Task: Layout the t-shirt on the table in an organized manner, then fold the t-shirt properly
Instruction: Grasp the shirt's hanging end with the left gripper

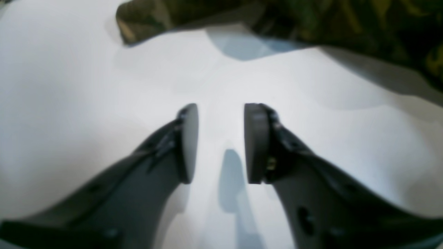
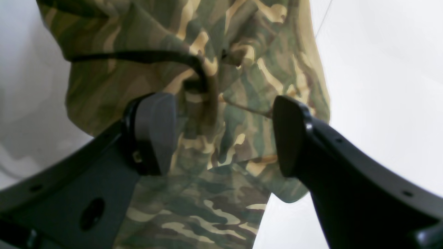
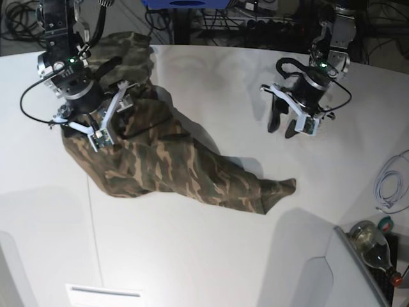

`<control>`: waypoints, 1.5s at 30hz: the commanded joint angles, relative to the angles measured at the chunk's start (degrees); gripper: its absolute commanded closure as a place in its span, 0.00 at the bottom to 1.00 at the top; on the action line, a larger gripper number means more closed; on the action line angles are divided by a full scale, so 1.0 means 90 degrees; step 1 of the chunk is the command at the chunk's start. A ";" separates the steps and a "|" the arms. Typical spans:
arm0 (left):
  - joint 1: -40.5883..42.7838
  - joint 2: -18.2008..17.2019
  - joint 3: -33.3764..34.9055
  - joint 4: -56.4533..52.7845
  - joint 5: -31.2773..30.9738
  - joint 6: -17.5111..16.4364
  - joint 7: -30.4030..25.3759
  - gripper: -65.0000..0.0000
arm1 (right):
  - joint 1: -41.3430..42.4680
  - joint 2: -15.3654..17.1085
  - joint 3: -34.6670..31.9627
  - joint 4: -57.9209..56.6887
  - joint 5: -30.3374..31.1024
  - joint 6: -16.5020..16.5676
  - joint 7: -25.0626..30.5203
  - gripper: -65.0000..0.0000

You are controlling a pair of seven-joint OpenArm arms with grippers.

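The t-shirt (image 3: 172, 163) lay crumpled on the white table (image 3: 211, 256), not spread flat. In the base view its bulk sat toward the left side of the tabletop, and a long tapering portion ran diagonally toward the table's middle and ended in a rounded tip. The cloth carried a camouflage print of olive green, brown and tan streaks. Folds and ridges crossed the surface, and a dark shadowed crease showed in the right wrist view (image 2: 193, 103).

The right gripper (image 3: 102, 128) hung over the bunched part of the shirt. In its wrist view the jaws stood wide apart, with cloth visible between and behind them; the pads (image 2: 155, 131) were not pressed together. Whether they touched the cloth could not be determined.

The left gripper (image 3: 295, 125) was held above bare table, well apart from the shirt in the base view. Its wrist view (image 1: 221, 141) showed the jaws parted with only white tabletop between them, holding nothing. A blurred edge of camouflage cloth (image 1: 311, 20) crossed the top of that view.

A thin dark seam line (image 3: 92, 217) ran across the table below the shirt.
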 commanded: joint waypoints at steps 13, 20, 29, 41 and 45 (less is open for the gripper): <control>-0.1893 0.0077 0.1135 -0.1781 -0.0129 -0.0795 -0.0654 0.35 | 0.0092 0.0006 0.0013 -0.0355 0.0005 -0.0015 0.0138 0.36; -0.2322 0.0477 0.1174 -0.1996 -0.0129 -0.0805 -0.0664 0.35 | 0.0082 0.0006 0.0013 -0.0355 0.0005 -0.0015 0.0128 0.36; -0.2674 0.0721 0.1223 -0.1947 -0.0129 -0.0805 -0.0615 0.36 | 0.0179 0.0006 0.0013 -0.0472 0.0005 -0.0015 0.0118 0.36; -0.2498 0.0507 0.1164 -0.0775 -0.0129 -0.0805 0.1349 1.00 | 0.1156 0.0006 0.0052 -0.2298 0.0005 -0.0025 0.0147 0.37; -0.2508 0.0194 0.1144 0.0856 -0.0099 -0.0805 0.3468 1.00 | 0.1654 0.0016 0.0052 -0.3090 0.0005 -0.0035 0.0147 0.37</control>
